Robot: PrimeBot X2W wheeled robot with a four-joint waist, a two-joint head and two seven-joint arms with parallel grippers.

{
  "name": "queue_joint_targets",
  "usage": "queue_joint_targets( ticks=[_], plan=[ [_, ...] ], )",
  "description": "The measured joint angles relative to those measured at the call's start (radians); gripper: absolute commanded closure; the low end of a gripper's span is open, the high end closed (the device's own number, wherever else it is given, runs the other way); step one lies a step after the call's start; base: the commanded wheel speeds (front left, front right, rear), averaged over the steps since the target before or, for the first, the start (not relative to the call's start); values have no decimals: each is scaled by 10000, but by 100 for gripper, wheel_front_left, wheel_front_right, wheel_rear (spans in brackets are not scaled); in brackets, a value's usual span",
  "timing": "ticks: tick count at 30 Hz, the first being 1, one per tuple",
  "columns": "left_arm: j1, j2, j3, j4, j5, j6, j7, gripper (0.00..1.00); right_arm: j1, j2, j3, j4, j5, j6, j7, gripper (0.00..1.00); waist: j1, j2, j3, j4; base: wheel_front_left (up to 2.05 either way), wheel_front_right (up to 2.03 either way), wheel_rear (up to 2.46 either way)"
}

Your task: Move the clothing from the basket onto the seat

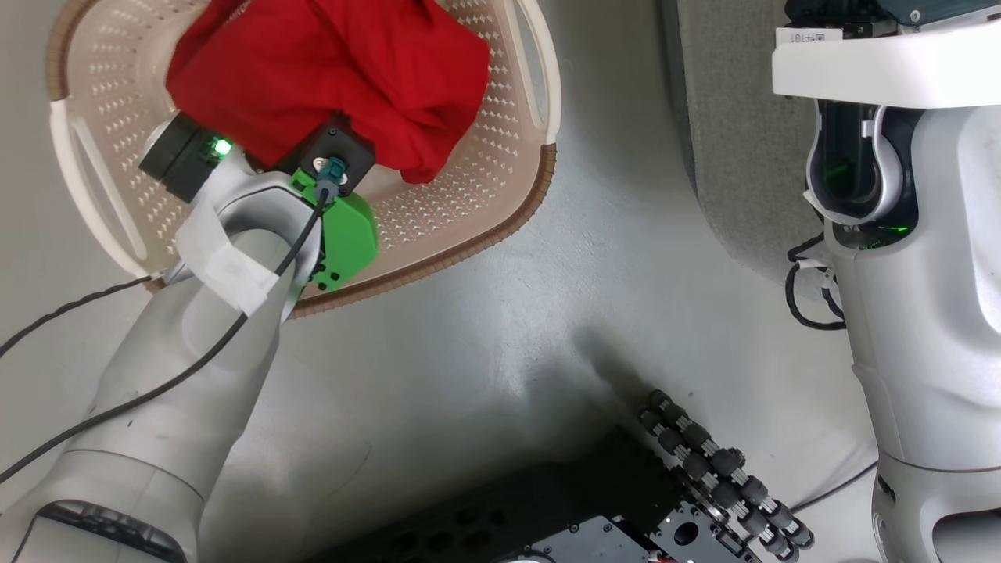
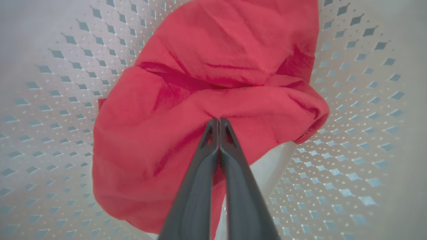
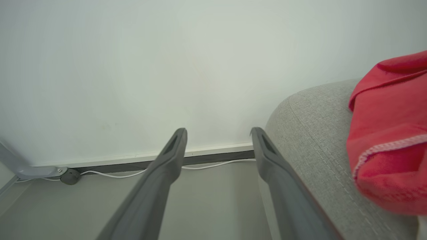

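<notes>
Left gripper (image 2: 219, 120), left wrist view: pinches a fold of the clothing (image 2: 206, 83) between fingers pressed tip to tip. Shows red fabric bunched beyond the tips, spread to both sides and draped beneath the fingers, all inside the basket (image 2: 360, 100), whose perforated wall curves round the hand.

Head view: buries those fingers under the red heap and shows the wrist with its green housing (image 1: 348, 234) reaching over the brown rim into the basket. Puts the seat (image 1: 727, 117) well off to this hand's right, across bare floor (image 1: 547, 328).

Right gripper (image 3: 218, 133), right wrist view: stands wide apart, gripping nothing. Has the seat's rounded grey edge just beside its right finger, and a red garment (image 3: 383, 140) lying on the cushion further right, apart from the fingers.
</notes>
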Motion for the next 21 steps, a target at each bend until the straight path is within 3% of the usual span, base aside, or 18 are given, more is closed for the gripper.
queue_joint_targets(
  ticks=[14,21],
  plan=[
    [266,-341,-15,-322,-594,-15,-1216,100,419,-15,-322,476,-157,194,0,0,0,0,-906,434,0,0,0],
    [921,-453,-19,-667,-1160,-107,-1421,100,1162,-359,-608,970,-458,265,0,0,0,0,-1668,801,0,0,0]
  ],
)
